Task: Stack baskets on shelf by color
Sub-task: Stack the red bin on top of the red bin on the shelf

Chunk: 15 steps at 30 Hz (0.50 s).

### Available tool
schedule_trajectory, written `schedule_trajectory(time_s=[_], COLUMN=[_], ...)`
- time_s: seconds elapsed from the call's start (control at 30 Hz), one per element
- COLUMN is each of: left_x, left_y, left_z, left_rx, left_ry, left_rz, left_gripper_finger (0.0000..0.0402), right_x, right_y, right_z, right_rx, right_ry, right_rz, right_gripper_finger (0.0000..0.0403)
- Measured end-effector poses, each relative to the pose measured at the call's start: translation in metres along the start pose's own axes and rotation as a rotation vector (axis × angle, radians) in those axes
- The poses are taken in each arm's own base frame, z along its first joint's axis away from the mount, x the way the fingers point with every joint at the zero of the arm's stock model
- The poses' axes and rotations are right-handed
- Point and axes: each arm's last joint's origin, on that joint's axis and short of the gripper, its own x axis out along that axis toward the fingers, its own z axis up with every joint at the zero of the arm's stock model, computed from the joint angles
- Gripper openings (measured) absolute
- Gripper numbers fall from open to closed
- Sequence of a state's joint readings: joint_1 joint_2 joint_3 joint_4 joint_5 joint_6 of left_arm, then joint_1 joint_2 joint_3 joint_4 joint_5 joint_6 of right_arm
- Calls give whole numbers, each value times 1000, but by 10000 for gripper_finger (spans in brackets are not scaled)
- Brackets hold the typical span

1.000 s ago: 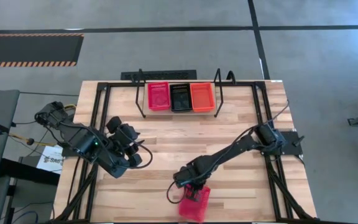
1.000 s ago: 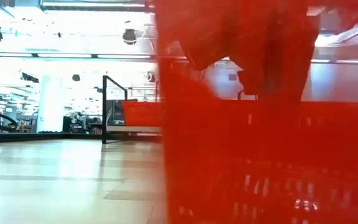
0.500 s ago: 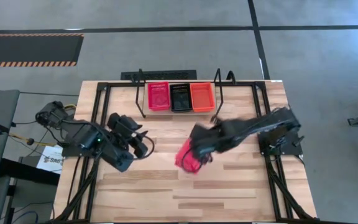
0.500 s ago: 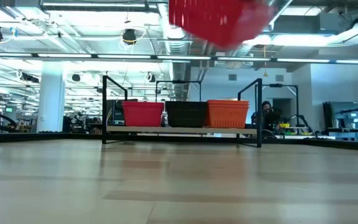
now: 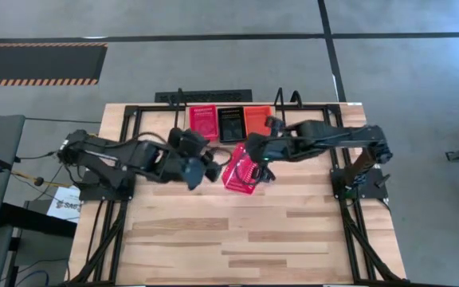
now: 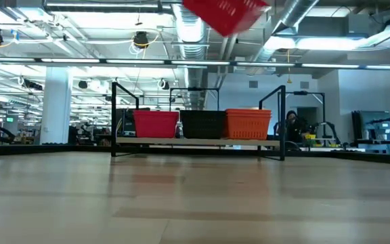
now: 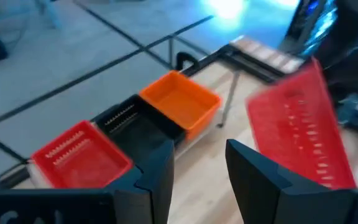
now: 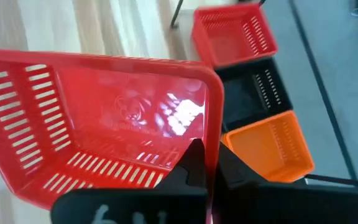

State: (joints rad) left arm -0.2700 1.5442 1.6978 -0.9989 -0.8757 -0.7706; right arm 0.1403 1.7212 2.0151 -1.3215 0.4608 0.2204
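Note:
On the shelf [image 6: 195, 143] at the table's far edge stand a red basket [image 5: 204, 122], a black basket [image 5: 231, 121] and an orange basket [image 5: 255, 117] side by side, each resting on its bottom. A second red basket [image 5: 240, 172] hangs high above the table in front of the shelf, with my right gripper [image 5: 255, 156] shut on it; the low view shows it at the top [image 6: 225, 12]. My left gripper [image 5: 206, 168] is just left of that basket, open, with nothing between its fingers [image 7: 157, 171]. My right gripper pinches the rim of one side wall [image 8: 212, 140] of the red basket, with one finger [image 8: 193, 163] inside the basket and the other outside. The fingers slant down from the far right. The basket is lifted clear of the table, tilted, hanging toward the near side.
The shelf's black wire uprights [image 6: 117, 115] [image 6: 282, 118] stand at both its ends. The two arms are close together in front of the shelf. Bare wooden tabletop [image 5: 245, 239] stretches to the near edge. A person [image 6: 291, 122] shows far behind the table.
My right gripper has risen from the table's near edge and gone toward the shelf, carrying the red basket up, clear of the table and tilted. My left gripper has moved toward the table's right and far edge, nearer the lifted basket, and stayed open.

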Motion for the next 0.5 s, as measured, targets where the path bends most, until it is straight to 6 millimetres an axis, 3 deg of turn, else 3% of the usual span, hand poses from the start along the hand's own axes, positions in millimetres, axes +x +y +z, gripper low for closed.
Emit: schedule_trajectory(time_s=[0.3, 0.5], left_x=[29, 45], left_y=[-1, -4], left_z=[4, -3], left_rx=[13, 5], left_ry=[33, 87], left_rz=[21, 48], left_gripper_finger=[135, 135], right_x=[55, 64], right_y=[-2, -14], right_z=[12, 22], right_rx=[-161, -180], right_ry=[97, 31], right_rz=[-7, -21], right_gripper_finger=[3, 3])
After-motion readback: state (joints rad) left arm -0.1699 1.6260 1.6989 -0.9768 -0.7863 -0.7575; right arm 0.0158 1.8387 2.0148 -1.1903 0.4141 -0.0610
